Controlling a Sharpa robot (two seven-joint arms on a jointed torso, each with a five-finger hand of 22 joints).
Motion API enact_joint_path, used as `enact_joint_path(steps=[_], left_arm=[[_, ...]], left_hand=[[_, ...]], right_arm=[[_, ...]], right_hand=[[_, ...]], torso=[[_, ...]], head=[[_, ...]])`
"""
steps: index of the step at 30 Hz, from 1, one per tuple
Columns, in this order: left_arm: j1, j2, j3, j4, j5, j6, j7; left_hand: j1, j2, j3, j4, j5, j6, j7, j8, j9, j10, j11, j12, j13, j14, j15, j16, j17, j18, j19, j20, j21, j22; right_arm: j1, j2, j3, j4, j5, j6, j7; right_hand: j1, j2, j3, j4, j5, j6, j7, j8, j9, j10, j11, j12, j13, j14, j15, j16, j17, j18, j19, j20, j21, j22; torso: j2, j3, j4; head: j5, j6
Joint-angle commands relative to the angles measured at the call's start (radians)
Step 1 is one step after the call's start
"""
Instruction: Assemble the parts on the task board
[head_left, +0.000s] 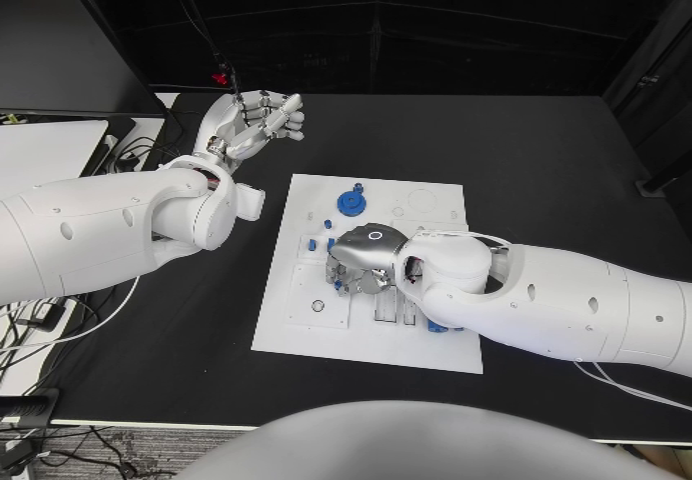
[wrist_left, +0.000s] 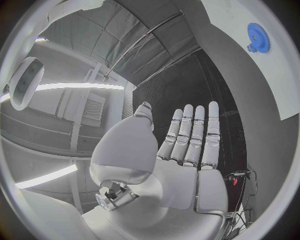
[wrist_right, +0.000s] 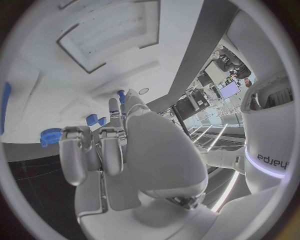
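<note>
The white task board (head_left: 296, 330) lies in the middle of the black table. On its far part stands a blue gear (head_left: 351, 203), also in the wrist views as the gear (wrist_left: 256, 36) and the gear (wrist_right: 50, 136). My right hand (head_left: 361, 264) is down over the board's middle with its fingers curled. In the right wrist view the right hand (wrist_right: 125, 145) pinches a small blue peg (wrist_right: 120, 94) between thumb and fingertip, close to the board (wrist_right: 75, 75). My left hand (head_left: 260, 117) is raised beyond the board's far left corner, fingers straight and holding nothing; the left hand (wrist_left: 187, 150) looks the same.
Three small blue parts (head_left: 320, 243) sit on the board left of my right hand, seen also as small parts (wrist_right: 95, 120). Another blue piece (head_left: 436, 326) shows by my right forearm. Cables and grey boxes (head_left: 58, 150) lie off the table's left edge.
</note>
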Motion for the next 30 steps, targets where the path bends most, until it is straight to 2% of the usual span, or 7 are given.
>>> enact_joint_path(steps=[1,10,16,20,24,28,30], left_arm=[[0.001,0.0,0.001,0.0,0.0,0.005,0.005],[0.001,0.001,0.001,0.0,0.0,0.006,0.005],[0.001,0.002,0.001,-0.002,0.0,0.009,0.006],[0.0,0.003,0.001,-0.007,0.0,0.011,0.007],[-0.001,0.005,0.001,-0.011,0.0,0.021,0.011],[-0.002,0.005,0.001,-0.012,0.0,0.041,0.014],[-0.002,0.006,0.001,-0.012,0.004,0.05,0.016]], left_hand=[[0.001,0.004,-0.006,0.0,0.005,0.004,0.023,0.006,-0.001,-0.003,-0.006,0.003,-0.001,-0.005,-0.003,0.003,-0.001,0.01,0.008,0.002,0.006,-0.001],[0.001,0.004,-0.006,0.0,0.005,0.004,0.023,0.006,-0.001,-0.003,-0.006,0.004,-0.001,-0.005,-0.003,0.004,-0.001,0.01,0.008,0.002,0.006,-0.001],[0.002,0.005,-0.007,0.0,0.006,0.004,0.023,0.006,-0.001,-0.003,-0.006,0.004,-0.001,-0.005,-0.003,0.005,-0.002,0.01,0.008,0.002,0.007,-0.001],[0.002,0.004,-0.011,0.0,0.006,0.002,0.024,0.006,-0.002,-0.008,-0.005,0.004,-0.002,-0.008,-0.003,0.006,-0.005,0.009,0.008,0.002,0.007,-0.002],[-0.011,0.001,-0.034,0.001,0.005,-0.015,0.032,0.003,-0.004,-0.035,0.003,0.001,-0.003,-0.026,0.003,0.014,-0.022,0.007,-0.003,0.005,0.001,-0.007],[-0.036,-0.013,-0.056,0.002,-0.002,-0.038,0.044,0.003,-0.003,-0.091,0.017,-0.005,-0.002,-0.068,0.017,0.021,-0.043,-0.001,-0.038,0.011,-0.019,-0.02],[-0.052,-0.03,-0.053,0.002,-0.006,-0.055,0.051,0.006,-0.002,-0.127,0.026,-0.001,-0.001,-0.106,0.026,0.029,-0.053,-0.007,-0.065,0.015,-0.037,-0.031]], right_arm=[[0.001,0.0,0.0,0.002,-0.005,0.004,0.003],[0.0,-0.005,0.0,0.006,-0.004,-0.036,0.013],[-0.005,-0.039,0.001,0.033,0.042,-0.191,0.055],[-0.003,-0.092,0.002,0.075,0.15,-0.315,0.093],[0.023,-0.156,0.003,0.118,0.259,-0.368,0.117],[0.064,-0.221,0.003,0.15,0.353,-0.359,0.133],[0.082,-0.262,0.003,0.169,0.385,-0.346,0.134]], right_hand=[[-0.01,-0.012,-0.011,-0.002,-0.004,-0.014,0.002,-0.01,-0.001,-0.012,0.0,-0.003,-0.001,0.094,0.009,-0.007,0.208,-0.007,0.106,0.007,0.003,0.263],[-0.059,-0.033,-0.035,-0.003,-0.004,-0.039,0.011,-0.026,0.0,-0.034,0.007,0.0,0.001,0.09,0.014,-0.016,0.19,-0.007,0.106,0.013,0.003,0.263],[-0.088,-0.041,-0.046,-0.003,-0.004,-0.043,0.021,-0.027,0.002,-0.048,0.013,0.001,0.002,0.086,0.018,-0.025,0.171,-0.007,0.106,0.017,0.003,0.263],[-0.094,-0.04,-0.046,-0.004,-0.004,-0.039,0.027,-0.024,0.003,-0.056,0.017,0.001,0.002,0.084,0.021,-0.028,0.163,-0.007,0.106,0.019,0.003,0.263],[-0.102,-0.04,-0.045,-0.006,-0.003,-0.053,0.031,-0.029,0.003,-0.09,0.024,0.002,0.002,0.083,0.028,-0.03,0.158,-0.007,0.106,0.025,0.003,0.263],[-0.124,-0.052,-0.051,-0.004,-0.001,-0.081,0.035,-0.031,0.001,-0.125,0.03,0.007,0.003,0.081,0.033,-0.034,0.148,-0.004,0.099,0.031,-0.006,0.259],[-0.135,-0.059,-0.053,-0.003,-0.001,-0.108,0.039,-0.033,0.0,-0.147,0.033,0.01,0.004,0.08,0.035,-0.036,0.144,-0.003,0.096,0.034,-0.011,0.257]], torso=[[0.0,-0.0003,-0.0003],[0.0,0.0004,0.0005],[0.0,0.001,-0.0014],[-0.003,-0.001,-0.0016],[-0.002,-0.0011,-0.0004],[-0.002,-0.0007,-0.0019],[0.0,-0.0006,0.0019]], head=[[0.0,0.0],[-0.001,0.0],[-0.003,0.0],[-0.007,0.0],[-0.015,0.0],[-0.02,0.0],[-0.029,0.0]])
